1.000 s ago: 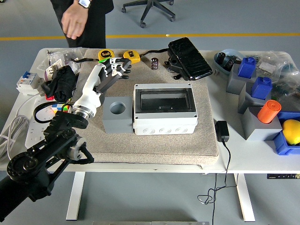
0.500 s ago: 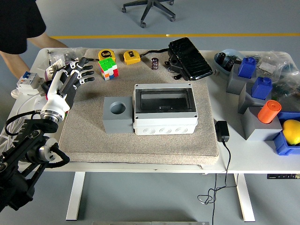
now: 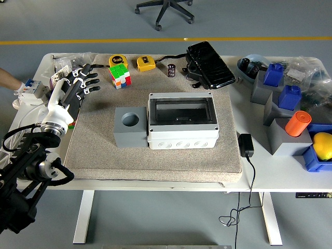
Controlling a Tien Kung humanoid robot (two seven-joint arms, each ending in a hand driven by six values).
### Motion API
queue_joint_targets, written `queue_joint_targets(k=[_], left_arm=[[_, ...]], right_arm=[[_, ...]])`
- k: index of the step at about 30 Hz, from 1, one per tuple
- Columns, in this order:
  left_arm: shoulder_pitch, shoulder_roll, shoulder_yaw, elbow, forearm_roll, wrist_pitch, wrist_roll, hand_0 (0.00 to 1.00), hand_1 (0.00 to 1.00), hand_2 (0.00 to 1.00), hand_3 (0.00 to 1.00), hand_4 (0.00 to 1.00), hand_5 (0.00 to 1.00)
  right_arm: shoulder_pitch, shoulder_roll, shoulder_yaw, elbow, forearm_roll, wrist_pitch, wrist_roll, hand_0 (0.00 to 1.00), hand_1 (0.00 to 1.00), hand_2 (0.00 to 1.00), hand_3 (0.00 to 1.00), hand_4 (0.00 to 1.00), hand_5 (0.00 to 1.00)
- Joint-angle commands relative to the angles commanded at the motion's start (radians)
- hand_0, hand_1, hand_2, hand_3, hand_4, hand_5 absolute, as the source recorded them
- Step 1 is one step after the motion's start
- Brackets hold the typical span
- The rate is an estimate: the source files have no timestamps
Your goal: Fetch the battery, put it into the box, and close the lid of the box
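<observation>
Grey flooring with a yellow line and the base of an office chair (image 3: 165,11) is seen beyond a white surface (image 3: 259,171), most of which is covered by a beige mat (image 3: 155,155). At the mat's far left edge the left hand (image 3: 78,85) is held over the surface with its black fingers (image 3: 91,81) spread and nothing grasped. To the right of the hand and nearer the camera, the box (image 3: 181,120) is set on the mat with its see-through lid shut; its interior is dark and no contents can be made out in it. A grey block (image 3: 129,126) with a round, empty recess touches the box's left side. The battery (image 3: 170,70), a small dark cylinder with a pale band, is stood upright at the mat's far edge, well to the right of the hand and apart from the box. A colour cube (image 3: 119,77) is placed just right of the fingers, with two yellow tape measures (image 3: 145,63) beyond it. Far to the right, a blue tray (image 3: 311,161), cut off by the frame edge, is occupied by a yellow ball (image 3: 322,145). A person's hand (image 3: 9,79) is cut off at the left edge.
</observation>
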Motion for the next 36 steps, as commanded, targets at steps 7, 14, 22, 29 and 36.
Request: queue_joint_targets(k=[7,14,22,29,36], left_arm=[[-0.007,-0.008,0.016,0.0,-0.004,-0.002,0.002,0.491,0.572,0.552,0.571,0.949,0.507],[-0.014,-0.013,0.014,0.0,-0.008,-0.001,0.001,0.49,0.571,0.553,0.571,0.95,0.507],[-0.02,-0.013,0.008,0.001,-0.01,-0.002,0.001,0.493,0.571,0.553,0.571,0.951,0.505],[-0.023,-0.013,0.003,-0.001,-0.012,-0.001,-0.001,0.491,0.569,0.553,0.57,0.952,0.502],[-0.025,-0.014,0.002,-0.001,-0.013,-0.001,-0.002,0.489,0.566,0.554,0.571,0.953,0.502]], right_arm=[[0.002,-0.001,0.001,0.0,0.001,-0.001,0.001,0.607,0.628,0.65,0.573,0.969,0.523],[0.003,0.0,0.001,0.0,0.001,0.0,0.001,0.607,0.628,0.65,0.573,0.969,0.524],[0.004,0.001,0.007,0.0,0.001,0.0,0.001,0.608,0.628,0.65,0.573,0.969,0.524],[0.005,0.002,0.008,0.0,0.0,0.001,0.002,0.608,0.628,0.65,0.573,0.969,0.525],[0.005,0.001,0.008,-0.001,0.0,0.002,0.002,0.608,0.628,0.65,0.573,0.969,0.525]])
